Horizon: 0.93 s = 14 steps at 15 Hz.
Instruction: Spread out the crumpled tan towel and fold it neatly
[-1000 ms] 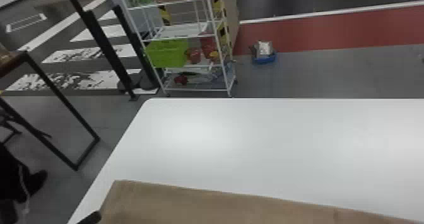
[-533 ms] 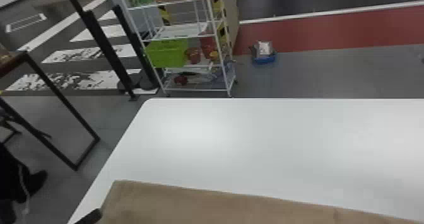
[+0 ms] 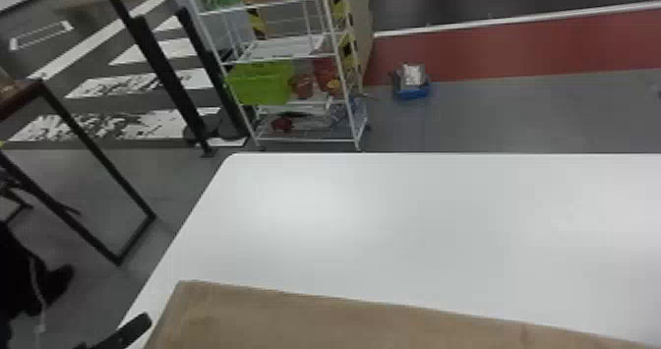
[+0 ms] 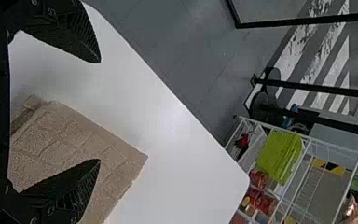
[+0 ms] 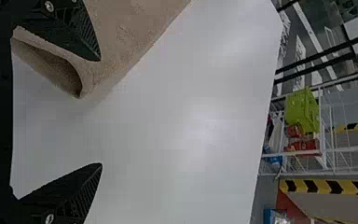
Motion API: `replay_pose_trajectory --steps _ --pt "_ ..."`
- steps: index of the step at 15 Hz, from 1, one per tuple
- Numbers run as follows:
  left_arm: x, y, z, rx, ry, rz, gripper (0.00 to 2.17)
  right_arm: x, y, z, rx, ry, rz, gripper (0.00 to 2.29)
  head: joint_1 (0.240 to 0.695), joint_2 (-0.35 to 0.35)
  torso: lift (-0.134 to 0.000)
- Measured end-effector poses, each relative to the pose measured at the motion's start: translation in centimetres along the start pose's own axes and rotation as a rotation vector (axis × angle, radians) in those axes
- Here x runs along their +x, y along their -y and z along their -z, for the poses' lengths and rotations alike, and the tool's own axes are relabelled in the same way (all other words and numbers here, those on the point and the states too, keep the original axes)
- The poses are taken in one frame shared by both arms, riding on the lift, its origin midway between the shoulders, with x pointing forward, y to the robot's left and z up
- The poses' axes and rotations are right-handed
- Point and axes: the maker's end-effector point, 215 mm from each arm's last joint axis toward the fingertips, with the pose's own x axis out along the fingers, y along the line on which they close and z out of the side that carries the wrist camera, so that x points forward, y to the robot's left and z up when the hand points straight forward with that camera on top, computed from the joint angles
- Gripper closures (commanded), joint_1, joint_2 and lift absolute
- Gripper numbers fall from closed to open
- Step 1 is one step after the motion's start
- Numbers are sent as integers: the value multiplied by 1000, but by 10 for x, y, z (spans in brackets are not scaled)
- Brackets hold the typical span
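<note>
Head view: from the robot's head, it looks forward and down over the white table (image 3: pixel 418 220), toward the wire rack (image 3: pixel 283 57) farther behind.
Left wrist view: from the left wrist, turned on its side, it looks closely over the tan towel (image 3: pixel 315 323) and across the table to the rack.
Right wrist view: from the right wrist, also turned sideways, it sees the towel's edge near, the rack farther.
Table, towel and rack: shared by all three views.
Blue container (image 3: pixel 412 92): shared by head and right wrist views.
</note>
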Motion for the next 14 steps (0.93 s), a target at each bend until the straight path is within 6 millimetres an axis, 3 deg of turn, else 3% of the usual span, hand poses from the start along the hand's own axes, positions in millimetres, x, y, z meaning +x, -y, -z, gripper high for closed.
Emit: replay_pose_trajectory --steps 4,10,14 --pt "1 22 2 9 -12 57 157 -16 22 -28 113 140 49 87 695 333 -122" --pt "11 46 19 34 -59 158 164 -25 13 -32 135 165 6 87 695 296 -122" --pt "8 32 20 -4 -60 224 157 -29 18 -29 133 165 20 87 695 301 -122"
